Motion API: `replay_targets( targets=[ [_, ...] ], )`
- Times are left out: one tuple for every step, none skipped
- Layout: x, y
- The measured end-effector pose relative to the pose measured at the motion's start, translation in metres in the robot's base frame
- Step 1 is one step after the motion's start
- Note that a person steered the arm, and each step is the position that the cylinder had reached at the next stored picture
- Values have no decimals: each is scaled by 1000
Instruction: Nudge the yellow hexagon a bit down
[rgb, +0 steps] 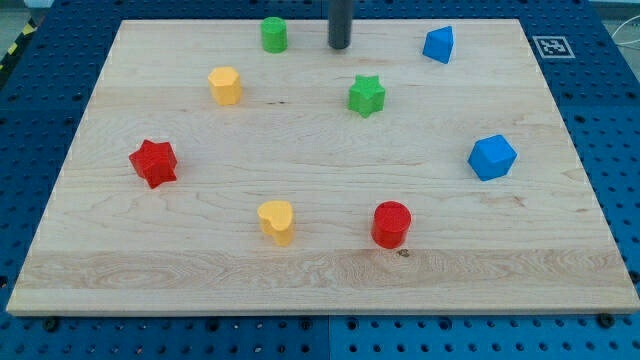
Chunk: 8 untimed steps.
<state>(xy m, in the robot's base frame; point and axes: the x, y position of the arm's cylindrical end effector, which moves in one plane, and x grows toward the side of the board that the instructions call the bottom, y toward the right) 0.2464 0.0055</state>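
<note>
The yellow hexagon (225, 85) stands on the wooden board (320, 280) at the upper left. My tip (339, 46) is near the view's top centre, well to the right of and slightly above the yellow hexagon. It sits between the green cylinder (274, 34) on its left and the blue block (439, 45) on its right, touching neither. The green star (366, 95) lies just below and right of my tip.
A red star (153, 163) is at the left, a yellow heart (276, 220) and a red cylinder (391, 224) at the lower middle, a blue block (492, 157) at the right. A fiducial marker (550, 46) is at the board's top right corner.
</note>
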Motion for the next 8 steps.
replay_targets(
  targets=[
    [22,-12],
    [38,-36],
    [39,-63],
    [49,-82],
    [53,-92],
    [53,-92],
    [53,-92],
    [53,-93]
  ],
)
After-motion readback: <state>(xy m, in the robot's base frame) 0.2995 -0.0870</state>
